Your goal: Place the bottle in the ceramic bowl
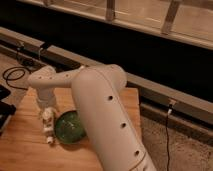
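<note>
The green ceramic bowl [70, 128] sits on the wooden table [25, 150], partly hidden behind my large white arm. My gripper [47, 117] points down just left of the bowl, under the white wrist. A slim, pale bottle [49, 132] is on its side below the gripper. Its near end is beside the bowl's left rim. I cannot tell whether the bottle is gripped or resting on the table.
A black cable [12, 75] loops on the floor at the far left. A dark object [5, 107] sits at the table's left edge. A long rail [165, 92] runs behind the table, and another cable [167, 135] hangs at the right.
</note>
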`<state>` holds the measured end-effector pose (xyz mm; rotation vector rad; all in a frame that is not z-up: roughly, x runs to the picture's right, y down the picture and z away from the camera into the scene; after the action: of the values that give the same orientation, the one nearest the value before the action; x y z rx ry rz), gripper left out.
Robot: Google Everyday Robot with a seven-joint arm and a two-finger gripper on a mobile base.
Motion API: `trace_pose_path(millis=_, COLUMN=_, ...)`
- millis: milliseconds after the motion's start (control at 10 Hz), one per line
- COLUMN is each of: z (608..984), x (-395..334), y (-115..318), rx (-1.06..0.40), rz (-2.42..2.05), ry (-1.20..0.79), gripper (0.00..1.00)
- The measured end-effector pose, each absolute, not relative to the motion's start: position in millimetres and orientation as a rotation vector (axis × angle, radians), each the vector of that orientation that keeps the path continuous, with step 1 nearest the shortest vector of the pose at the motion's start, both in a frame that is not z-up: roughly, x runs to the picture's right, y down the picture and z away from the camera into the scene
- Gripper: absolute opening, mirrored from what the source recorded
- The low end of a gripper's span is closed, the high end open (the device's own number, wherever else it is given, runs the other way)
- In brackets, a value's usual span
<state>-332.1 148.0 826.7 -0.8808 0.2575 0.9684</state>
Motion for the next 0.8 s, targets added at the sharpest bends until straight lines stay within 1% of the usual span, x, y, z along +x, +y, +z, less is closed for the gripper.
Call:
trace_pose_path(millis=300, z=840.5, x=-355.6, y=178.1, rx=-0.948, rz=0.908, ry=0.285, gripper=0.65)
trace_pose_path(millis=500, z=844.3, x=-364.6, y=189.3, rx=-0.979, rz=0.876, ry=0.310, gripper=0.65)
trace_pose_path(millis=600, z=846.5, x=-366.4, y=193.0, rx=-0.988, rz=0.870, ry=0.316, gripper=0.63)
trace_pose_path(millis=700, z=846.9, x=-364.5, y=190.4, rx=-0.985, rz=0.872, ry=0.315, gripper=0.56)
trace_pose_path(millis=800, z=848.1, x=-360.9, y=186.7, rx=-0.979, rz=0.876, ry=0.318, gripper=0.46)
